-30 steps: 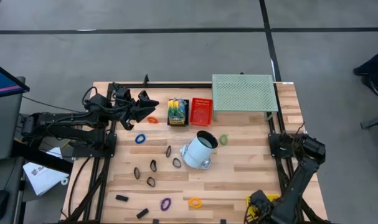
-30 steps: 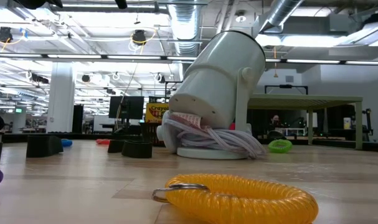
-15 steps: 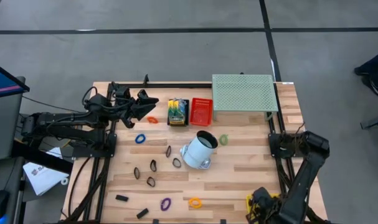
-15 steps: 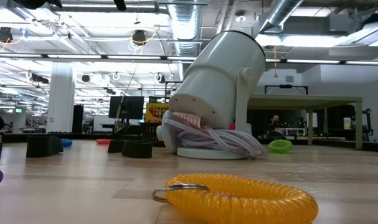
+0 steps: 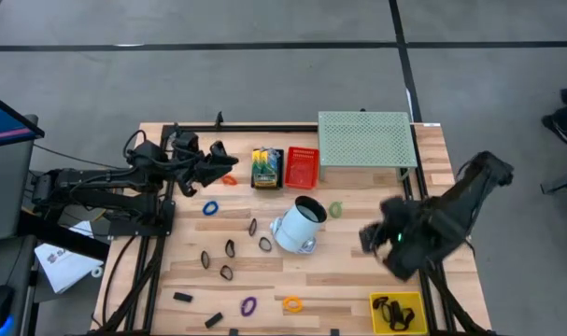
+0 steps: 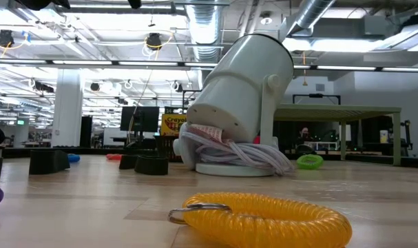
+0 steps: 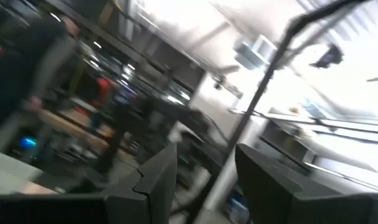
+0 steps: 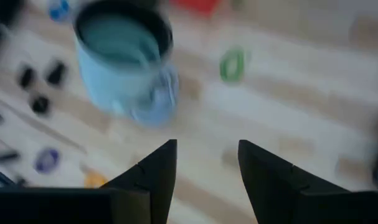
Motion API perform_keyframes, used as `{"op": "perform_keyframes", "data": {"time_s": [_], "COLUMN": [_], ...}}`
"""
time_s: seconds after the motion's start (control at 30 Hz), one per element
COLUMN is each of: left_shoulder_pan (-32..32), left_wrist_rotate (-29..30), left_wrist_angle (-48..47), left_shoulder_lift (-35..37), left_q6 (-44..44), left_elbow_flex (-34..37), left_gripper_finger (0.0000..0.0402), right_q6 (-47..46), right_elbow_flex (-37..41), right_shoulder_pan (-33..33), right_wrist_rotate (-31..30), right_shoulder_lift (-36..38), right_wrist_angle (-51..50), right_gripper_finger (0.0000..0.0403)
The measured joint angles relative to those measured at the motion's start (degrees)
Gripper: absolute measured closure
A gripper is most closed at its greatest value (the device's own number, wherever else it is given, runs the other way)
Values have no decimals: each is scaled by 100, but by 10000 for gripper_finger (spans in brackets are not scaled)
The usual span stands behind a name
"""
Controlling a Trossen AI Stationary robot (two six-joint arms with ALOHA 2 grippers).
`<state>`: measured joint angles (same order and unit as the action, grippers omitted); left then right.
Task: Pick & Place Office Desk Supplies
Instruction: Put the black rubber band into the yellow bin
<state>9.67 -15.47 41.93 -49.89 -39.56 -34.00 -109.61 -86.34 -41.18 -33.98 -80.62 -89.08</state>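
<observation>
Office desk supplies lie loose on the wooden table [image 5: 376,271]: black binder clips [image 5: 227,248], a blue ring [image 5: 210,207], a green ring [image 5: 335,210], a purple ring [image 5: 248,304], a yellow coil ring [image 6: 264,217] and an orange ring [image 5: 229,179]. A crayon box [image 5: 266,168] stands at the back. My right gripper [image 8: 206,163] hangs open and empty above the table's right half, right of a tilted white cup [image 5: 300,224]. My left gripper [image 5: 219,161] is open and empty, raised at the far left beside the orange ring.
A red basket [image 5: 302,166] and a green mesh tray [image 5: 365,140] stand at the far edge. A yellow tray [image 5: 395,313] with black clips in it sits at the near right corner. Bare wood lies between the cup and the yellow tray.
My right gripper has risen from over the yellow tray at the near right corner and swung toward the far edge and the table's middle, turning as it went. The yellow tray and the black clips in it now show.
</observation>
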Motion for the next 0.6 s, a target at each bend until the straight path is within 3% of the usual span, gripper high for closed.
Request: {"op": "perform_keyframes", "data": {"time_s": [0.27, 0.6], "left_shoulder_pan": [-475, -1857], "left_wrist_rotate": [-705, -811], "left_wrist_angle": [-615, -2847], "left_shoulder_lift": [0, 0], "left_q6": [-350, -1167], "left_elbow_flex": [-1, -2], "left_gripper_finger": [243, 243], "right_q6": [1860, 3229], "right_elbow_flex": [410, 417], "right_shoulder_pan": [1248, 2165], "right_wrist_rotate": [-428, -352], "right_shoulder_lift": [898, 1251], "right_wrist_angle": [1076, 1645], "right_gripper_finger": [235, 237]}}
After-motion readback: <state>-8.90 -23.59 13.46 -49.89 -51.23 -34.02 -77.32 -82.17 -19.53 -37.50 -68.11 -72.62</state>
